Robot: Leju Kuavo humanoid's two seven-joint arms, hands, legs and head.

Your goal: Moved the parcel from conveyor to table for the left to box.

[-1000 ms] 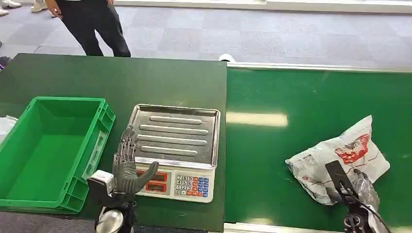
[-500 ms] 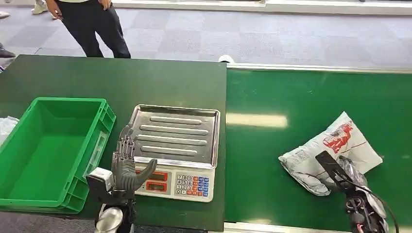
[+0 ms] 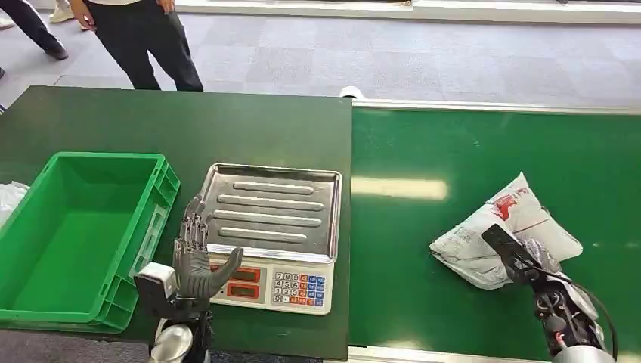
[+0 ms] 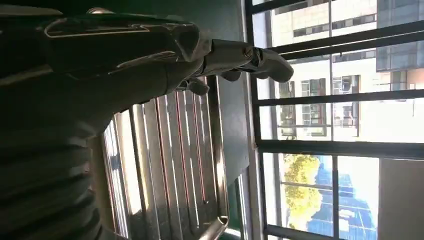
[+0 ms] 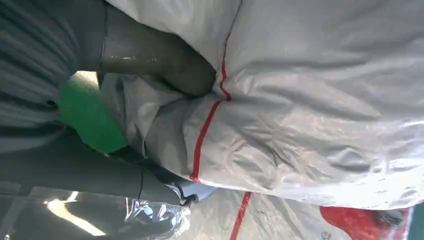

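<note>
The parcel (image 3: 495, 227), a crumpled white bag with red print, is at the right of the green conveyor belt (image 3: 469, 144). My right hand (image 3: 533, 261) grips its near edge. In the right wrist view the thumb (image 5: 155, 55) presses into the white wrapping (image 5: 310, 100), with fingers underneath. My left hand (image 3: 195, 253) is upright with its fingers spread, holding nothing. It stands over the front left corner of the scale's steel tray (image 3: 272, 212). The left wrist view shows that hand (image 4: 150, 55) above the ribbed tray (image 4: 165, 160).
An empty green crate (image 3: 75, 227) stands on the dark green table (image 3: 189, 121), left of the scale with its keypad (image 3: 298, 290). A person in dark trousers (image 3: 143, 38) stands beyond the table's far edge. The belt's metal rail (image 3: 491, 106) runs along the far side.
My right hand has drawn the parcel leftwards and a little farther up the belt, and the bag has turned. The left hand has stayed in place.
</note>
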